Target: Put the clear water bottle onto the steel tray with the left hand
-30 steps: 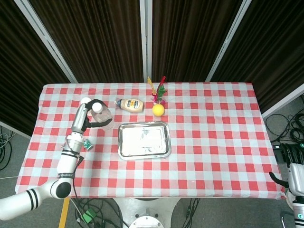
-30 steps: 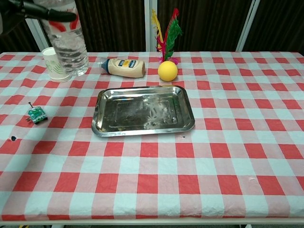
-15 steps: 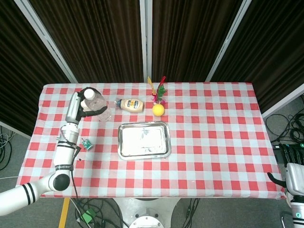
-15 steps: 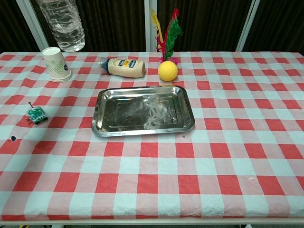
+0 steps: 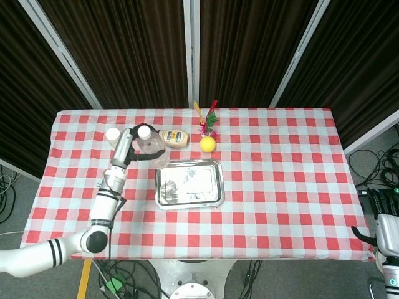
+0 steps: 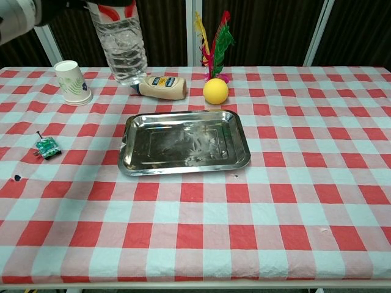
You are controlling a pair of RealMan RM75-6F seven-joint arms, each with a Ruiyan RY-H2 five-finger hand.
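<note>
My left hand (image 5: 133,142) grips the clear water bottle (image 6: 122,46) by its upper part and holds it in the air, upright. In the head view the bottle (image 5: 150,147) hangs just left of and above the steel tray's (image 5: 188,200) far-left corner. In the chest view the bottle's base hovers over the mayonnaise bottle's cap, beyond the tray (image 6: 146,166); only a sliver of the left hand (image 6: 67,5) shows at the top edge. The tray lies bare at the table's middle. My right hand (image 5: 386,230) sits off the table at the lower right, its fingers unclear.
A mayonnaise bottle (image 6: 160,86) lies on its side behind the tray. A yellow ball (image 6: 215,91) and a feather shuttlecock (image 6: 214,43) stand to its right. A paper cup (image 6: 71,82) stands at far left, a small green gadget (image 6: 46,146) nearer the front left.
The left hand has carried the bottle rightward toward the tray. The right hand has not moved.
</note>
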